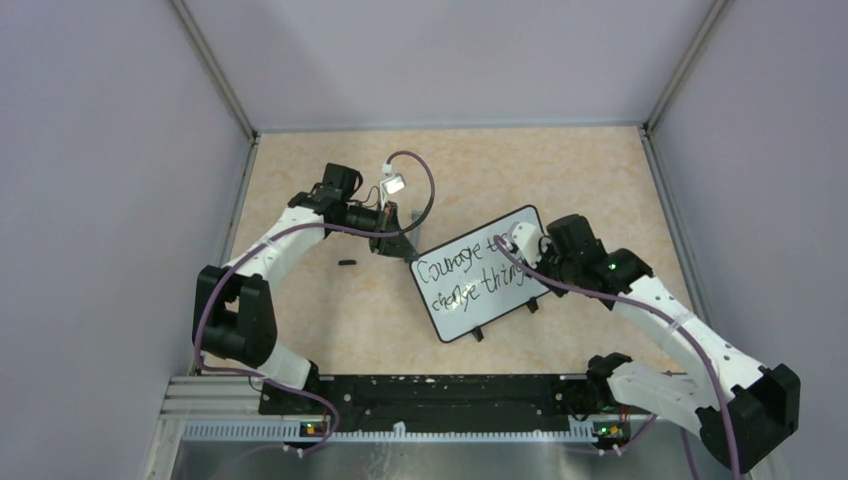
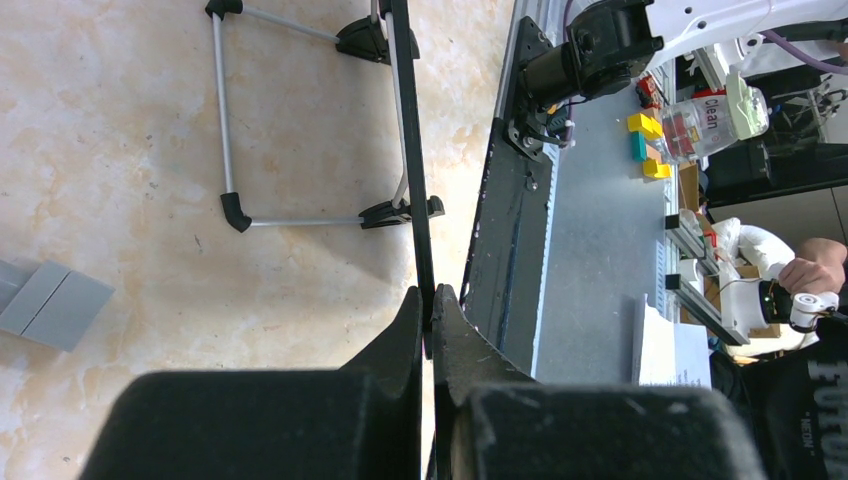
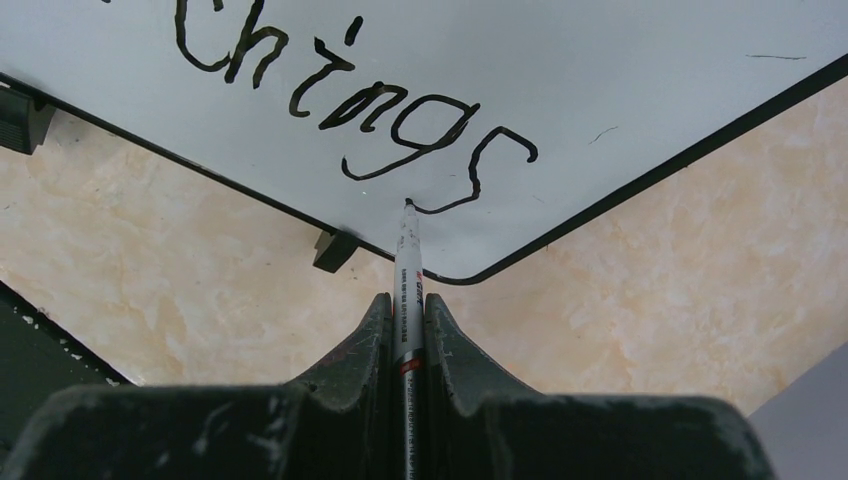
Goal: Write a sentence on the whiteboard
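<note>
The whiteboard (image 1: 468, 318) stands tilted on its feet at mid-table. The sentence (image 1: 465, 272) runs in two black lines, partly hidden by my right arm. My left gripper (image 1: 399, 244) is shut on the board's far left edge; the left wrist view shows that edge (image 2: 408, 150) as a thin black strip between the jaws (image 2: 431, 303). My right gripper (image 3: 408, 305) is shut on a white marker (image 3: 407, 255). The marker's tip touches the whiteboard (image 3: 620, 60) at the tail of the "s" in "things" (image 3: 400, 120), near the board's rounded corner.
A small black cap-like piece (image 1: 347, 263) lies on the table left of the board. A grey block (image 2: 50, 300) lies on the table. The board's wire stand (image 2: 225, 110) sticks out behind it. Enclosure walls surround the table, with a black rail (image 1: 440, 395) at the near edge.
</note>
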You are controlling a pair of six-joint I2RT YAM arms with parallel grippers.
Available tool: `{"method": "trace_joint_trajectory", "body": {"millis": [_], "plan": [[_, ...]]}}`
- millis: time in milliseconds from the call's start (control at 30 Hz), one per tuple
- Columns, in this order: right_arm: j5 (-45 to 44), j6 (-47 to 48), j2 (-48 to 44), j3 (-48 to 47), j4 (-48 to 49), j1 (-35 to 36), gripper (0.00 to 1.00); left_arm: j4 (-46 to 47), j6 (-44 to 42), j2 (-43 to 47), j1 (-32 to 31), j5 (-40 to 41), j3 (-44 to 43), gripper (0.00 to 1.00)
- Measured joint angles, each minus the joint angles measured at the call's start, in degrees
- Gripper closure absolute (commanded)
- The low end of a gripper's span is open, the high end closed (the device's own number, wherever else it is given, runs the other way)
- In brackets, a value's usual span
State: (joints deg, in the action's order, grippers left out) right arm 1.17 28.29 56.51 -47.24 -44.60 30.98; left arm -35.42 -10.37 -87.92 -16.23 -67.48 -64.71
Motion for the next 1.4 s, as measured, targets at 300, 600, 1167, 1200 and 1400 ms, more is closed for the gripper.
{"method": "trace_joint_trajectory", "body": {"millis": [300, 600, 1167, 1200, 1400], "plan": [[0.31, -0.87, -1.33, 0.0, 1.9, 0.0, 1.0, -0.11, 0.0, 0.0, 0.0, 0.0, 0.0, 1.0], [2.34, 0.04, -2.08, -0.57, -0.13, 0.0, 1.0, -0.2, 0.0, 0.0, 0.0, 0.0, 0.0, 1.0], [-5.42, 0.7, -2.12, -0.83, -0.59, 0.0, 1.0, -0.2, 0.0, 0.0, 0.0, 0.0, 0.0, 1.0], [-5.66, 0.59, -2.12, -0.81, -0.28, 0.0, 1.0, -0.2, 0.0, 0.0, 0.0, 0.0, 0.0, 1.0], [-6.16, 0.39, -1.73, -0.44, 2.25, 0.0, 1.0, -0.22, 0.0, 0.0, 0.0, 0.0, -0.02, 1.0]]}}
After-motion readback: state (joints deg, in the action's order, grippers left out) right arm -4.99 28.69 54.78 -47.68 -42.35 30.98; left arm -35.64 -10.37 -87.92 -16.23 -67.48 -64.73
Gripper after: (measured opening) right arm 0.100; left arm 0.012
